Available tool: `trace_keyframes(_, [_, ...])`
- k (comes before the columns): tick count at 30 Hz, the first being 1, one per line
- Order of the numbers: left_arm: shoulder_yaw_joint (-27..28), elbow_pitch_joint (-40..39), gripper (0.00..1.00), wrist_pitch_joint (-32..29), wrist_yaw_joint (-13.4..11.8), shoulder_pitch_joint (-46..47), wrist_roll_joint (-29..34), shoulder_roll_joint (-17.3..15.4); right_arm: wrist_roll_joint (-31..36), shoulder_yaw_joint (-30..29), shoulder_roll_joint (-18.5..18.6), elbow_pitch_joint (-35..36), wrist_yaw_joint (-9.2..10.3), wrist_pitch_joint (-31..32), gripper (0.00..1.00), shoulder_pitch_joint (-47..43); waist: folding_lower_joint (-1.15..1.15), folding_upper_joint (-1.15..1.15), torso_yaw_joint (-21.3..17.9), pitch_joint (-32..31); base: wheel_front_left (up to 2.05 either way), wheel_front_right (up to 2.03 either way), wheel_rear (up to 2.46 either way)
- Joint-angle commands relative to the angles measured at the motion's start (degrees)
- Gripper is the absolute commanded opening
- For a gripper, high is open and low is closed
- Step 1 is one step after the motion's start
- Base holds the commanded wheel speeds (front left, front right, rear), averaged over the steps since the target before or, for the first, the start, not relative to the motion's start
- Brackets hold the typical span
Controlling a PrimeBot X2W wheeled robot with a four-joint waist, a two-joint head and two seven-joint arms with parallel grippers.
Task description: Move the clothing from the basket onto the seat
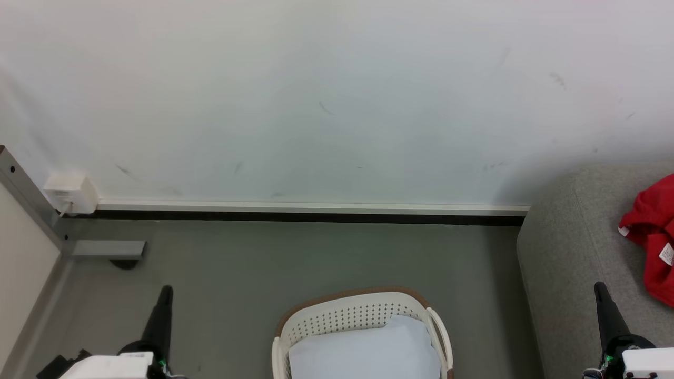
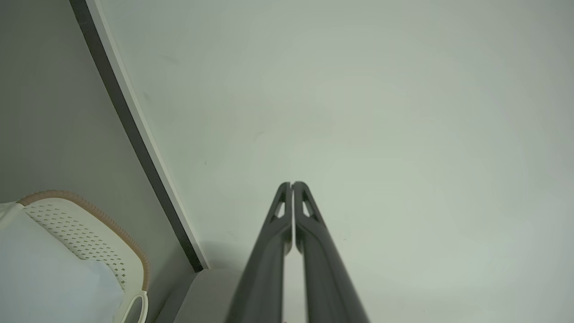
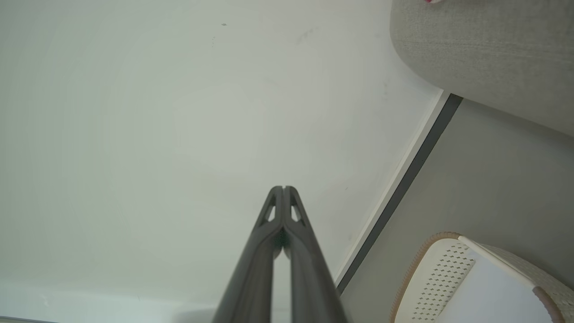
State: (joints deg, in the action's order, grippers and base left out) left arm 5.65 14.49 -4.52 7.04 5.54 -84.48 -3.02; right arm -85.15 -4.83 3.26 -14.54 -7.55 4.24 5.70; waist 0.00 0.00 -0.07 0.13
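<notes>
Head view has one big white wall and one grey floor. One grey seat stands at the right. The one red clothing lies on top of it, well apart from the basket. That one white basket sits on the floor with one pale cloth inside. There are two grippers, the left gripper and the right gripper, both pinched tight with nothing in them
</notes>
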Motion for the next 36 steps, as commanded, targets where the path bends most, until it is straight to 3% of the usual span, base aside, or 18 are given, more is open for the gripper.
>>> trace_keyframes(1, [0.4,-0.3,0.00,-0.5,0.3,0.6,-1.8,-0.1,-1.2,-0.4,0.0,0.5,0.10,0.4,0.00,0.7,0.00,0.00,0.0,0.0,0.00,0.00,0.00])
trace_keyframes(20, [1.0,-0.5,0.00,-2.3,0.6,0.9,-8.5,0.1,-7.8,-1.7,-0.2,0.7,0.12,2.3,0.00,0.8,0.00,0.00,0.1,0.0,0.00,0.00,0.00])
trace_keyframes(36, [1.0,-0.5,0.00,-2.3,0.6,0.9,-8.3,0.1,-7.4,-1.7,-0.3,0.6,0.12,2.3,0.00,0.8,0.00,0.00,0.1,0.0,0.00,0.00,0.00])
